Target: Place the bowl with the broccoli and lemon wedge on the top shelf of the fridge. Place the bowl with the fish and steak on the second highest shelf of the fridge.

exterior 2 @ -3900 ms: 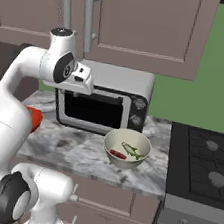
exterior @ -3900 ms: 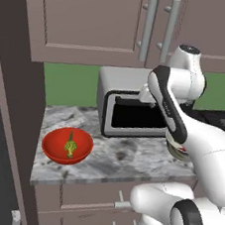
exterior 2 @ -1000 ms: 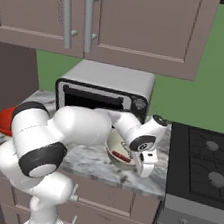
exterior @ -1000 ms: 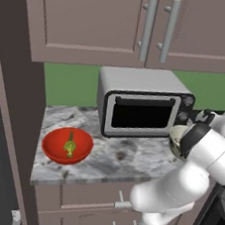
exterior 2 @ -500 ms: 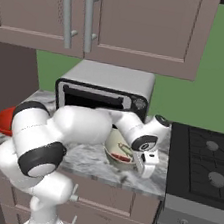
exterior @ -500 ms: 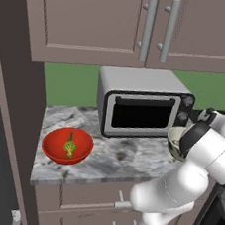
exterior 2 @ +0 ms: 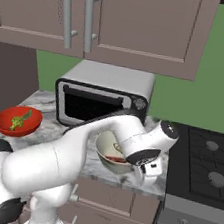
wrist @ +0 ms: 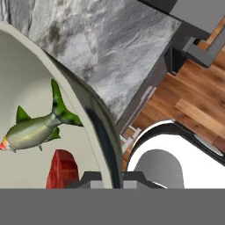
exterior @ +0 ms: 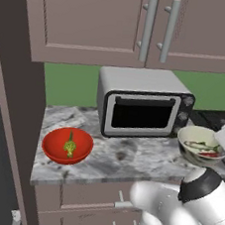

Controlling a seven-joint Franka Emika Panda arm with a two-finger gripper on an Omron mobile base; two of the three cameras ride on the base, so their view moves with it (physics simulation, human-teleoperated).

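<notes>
The cream bowl [exterior: 199,145] with the fish [wrist: 35,129] and the steak [wrist: 61,169] sits on the marble counter, right of the toaster oven. My gripper [wrist: 110,178] straddles its right rim, one finger inside and one outside, shut on the rim. In the right base view the gripper [exterior 2: 148,173] hangs at the bowl's [exterior 2: 109,153] stove side, and the arm covers part of the bowl. The red bowl [exterior: 67,146] with the broccoli rests at the counter's left end, far from the gripper. The lemon wedge cannot be made out. The fridge is out of view.
A silver toaster oven [exterior: 142,108] stands at the back of the counter [exterior: 124,158] under the wall cabinets [exterior: 145,23]. A black stove [exterior 2: 208,158] adjoins the counter on the right. A dark tall panel [exterior: 8,121] borders the left. Drawers run below the counter edge.
The arm's elbow has swung down low in front of the counter, uncovering the cream bowl in the left base view. The hand stays at the bowl's right rim.
</notes>
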